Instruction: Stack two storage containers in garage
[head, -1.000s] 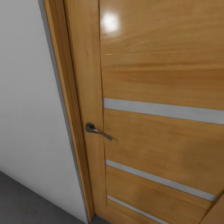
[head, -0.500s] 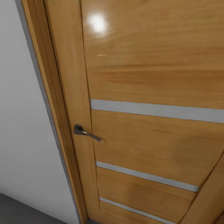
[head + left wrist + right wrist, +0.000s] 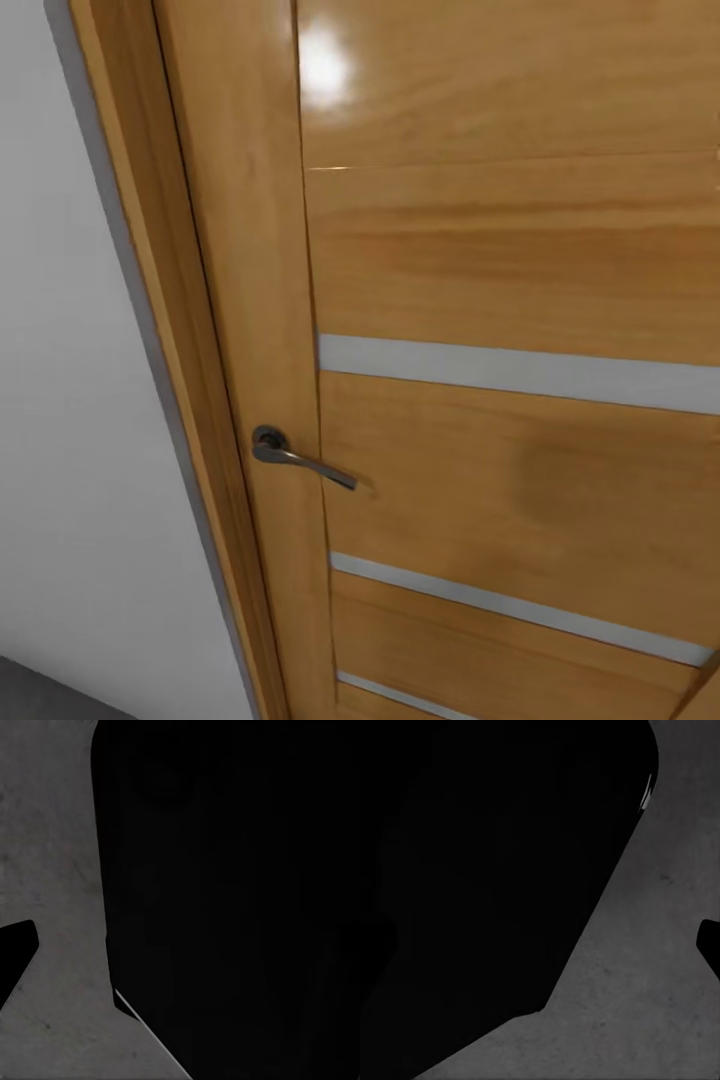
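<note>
The head view looks at close range onto an orange-wood door (image 3: pixel 520 260) with a glossy face; a bright highlight sits near its top. Pale horizontal slits (image 3: pixel 520 372) cross the door panel: one wide band at mid-height, a second lower down, and the end of a third at the bottom edge. A dark metal lever handle (image 3: pixel 300 458) sits on the door's left stile, its round base against the wood and its lever pointing toward the panel, slightly downward. A faint darker patch shows on the wood between the upper two slits, to the right of the handle.

To the left of the door runs its wood frame (image 3: pixel 150 300), edged by a thin grey strip, and beyond that a plain white wall (image 3: pixel 70 450). The whole door leans in the picture, its lines tilting from upper left to lower right. At the bottom left corner a small wedge of the dark grey floor (image 3: pixel 40 695) shows below the wall.

In the left wrist view a large black shape covers most of the frame, and rough grey concrete floor (image 3: pixel 52 870) shows beside it, with a smaller black piece at the edge. The right wrist view has the same make-up: a large black mass and mottled grey floor (image 3: pixel 645 1005) next to it. Whether either tool is spread or pressed together cannot be told from these dark shapes. The storage containers are not visible from here, so their place cannot be told.
</note>
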{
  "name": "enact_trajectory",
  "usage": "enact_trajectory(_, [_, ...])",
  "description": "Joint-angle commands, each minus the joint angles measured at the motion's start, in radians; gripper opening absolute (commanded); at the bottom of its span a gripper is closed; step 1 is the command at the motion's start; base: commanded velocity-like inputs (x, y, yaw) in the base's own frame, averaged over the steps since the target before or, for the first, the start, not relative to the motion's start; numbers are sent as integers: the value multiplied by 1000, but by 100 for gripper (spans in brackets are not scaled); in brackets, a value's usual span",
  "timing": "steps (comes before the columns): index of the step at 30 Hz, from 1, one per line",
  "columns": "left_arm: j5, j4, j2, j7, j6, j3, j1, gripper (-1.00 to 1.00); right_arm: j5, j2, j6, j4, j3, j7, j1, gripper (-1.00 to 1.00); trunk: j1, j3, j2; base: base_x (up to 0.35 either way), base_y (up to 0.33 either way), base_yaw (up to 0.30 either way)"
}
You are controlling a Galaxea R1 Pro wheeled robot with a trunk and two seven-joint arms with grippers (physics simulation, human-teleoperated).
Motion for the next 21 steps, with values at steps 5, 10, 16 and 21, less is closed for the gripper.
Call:
enact_trajectory(5, [0, 0, 0, 0, 0, 0, 0, 100, 0, 0, 1, 1, 4, -1, 0, 100, 0, 3, 0, 17, 13, -186])
enact_trajectory(10, [0, 0, 0, 0, 0, 0, 0, 100, 0, -1, 0, 1, 4, -1, 0, 100, 0, 7, 0, 2, 2, -209])
enact_trajectory(16, [0, 0, 0, 3, 2, 0, 0, 100, 0, -1, 0, 1, 4, -1, 0, 100, 0, 11, 0, 0, 0, -212])
enact_trajectory(21, [0, 0, 0, 7, 2, 1, 0, 100, 0, -1, 0, 1, 4, -1, 0, 100, 0, 14, 0, 0, 0, -212])
